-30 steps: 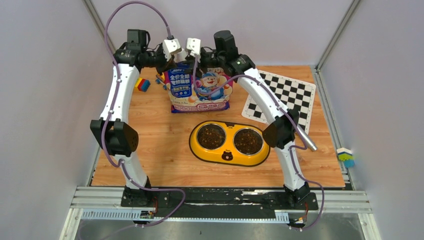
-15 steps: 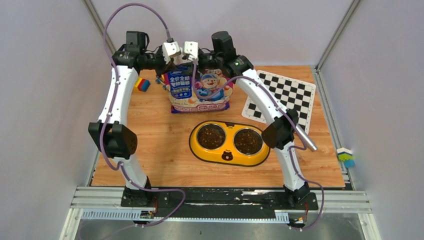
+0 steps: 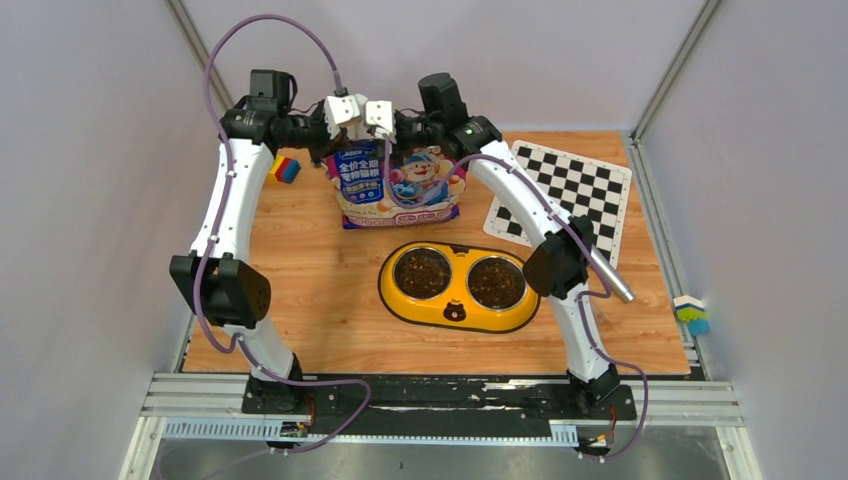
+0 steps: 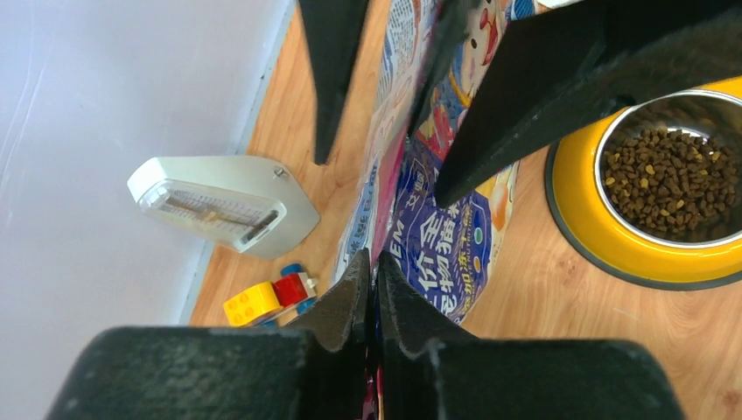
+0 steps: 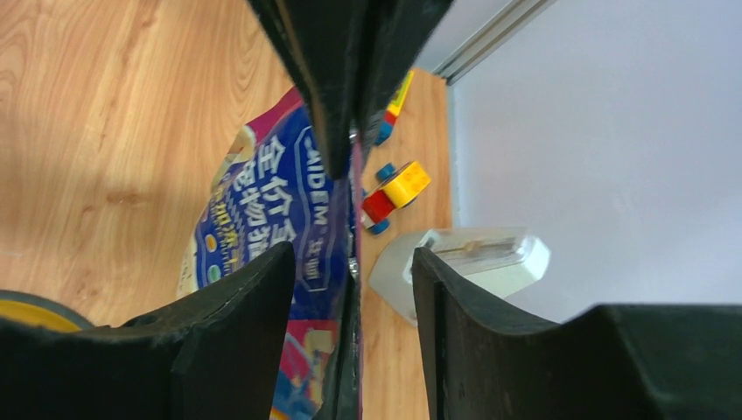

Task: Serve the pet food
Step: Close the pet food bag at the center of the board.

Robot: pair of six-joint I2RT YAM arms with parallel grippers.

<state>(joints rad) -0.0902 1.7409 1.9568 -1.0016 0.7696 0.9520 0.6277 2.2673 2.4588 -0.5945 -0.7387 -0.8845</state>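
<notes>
The pet food bag (image 3: 400, 185), glossy blue and pink with a cartoon cat, stands upright at the back middle of the table. My left gripper (image 4: 371, 258) is shut on the bag's (image 4: 437, 245) flat top edge, which runs between its fingers. My right gripper (image 5: 352, 254) faces it from the other side, open, its fingers straddling the same top edge of the bag (image 5: 271, 192) without pinching it. In front of the bag sits the yellow feeder (image 3: 455, 312). Brown kibble (image 3: 423, 272) fills its left steel bowl, and more kibble (image 3: 496, 283) fills the right one.
A white plastic object (image 4: 223, 206) lies behind the bag by the back wall, next to a toy car of coloured blocks (image 4: 262, 297). A checkerboard sheet (image 3: 565, 190) lies at the back right. More coloured blocks (image 3: 690, 313) sit off the table's right edge.
Both wrists have shifted slightly away from the back wall. The bag now stands a little more upright.
</notes>
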